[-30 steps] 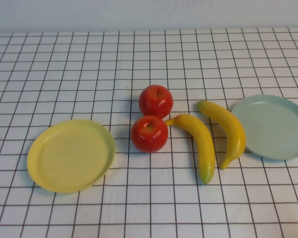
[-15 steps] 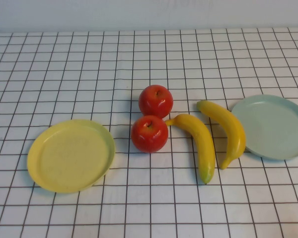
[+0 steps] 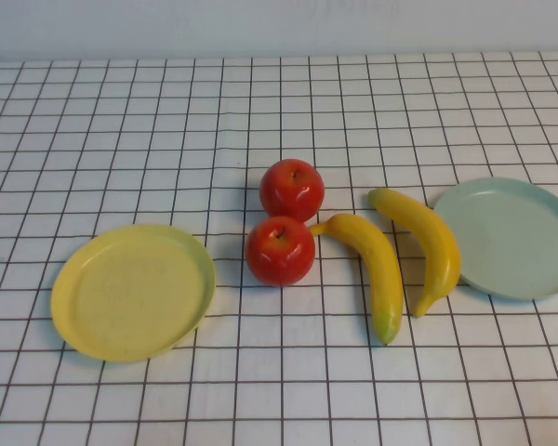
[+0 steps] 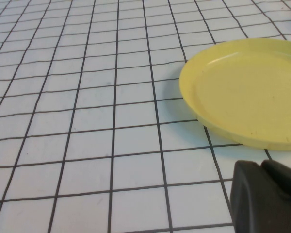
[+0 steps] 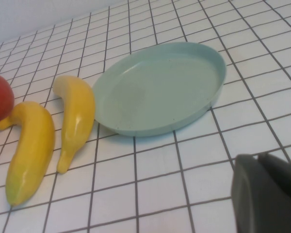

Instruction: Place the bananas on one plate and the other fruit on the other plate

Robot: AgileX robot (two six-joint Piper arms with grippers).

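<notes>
Two red apples (image 3: 291, 189) (image 3: 280, 250) sit together at the table's middle. Just right of them lie two yellow bananas (image 3: 374, 271) (image 3: 427, 243), side by side. The pale yellow plate (image 3: 74, 311) lies bare at the left, the pale blue-green plate (image 3: 549, 279) bare at the right, next to the right-hand banana. Neither arm shows in the high view. My left gripper (image 4: 262, 167) is shut and holds nothing, hovering near the yellow plate (image 4: 194, 104). My right gripper (image 5: 257, 158) is shut and holds nothing, near the blue-green plate (image 5: 211, 99), with both bananas (image 5: 77, 114) (image 5: 31, 150) left of the plate.
A white cloth with a black grid (image 3: 279, 390) covers the whole table. A pale wall (image 3: 260, 23) runs along the far edge.
</notes>
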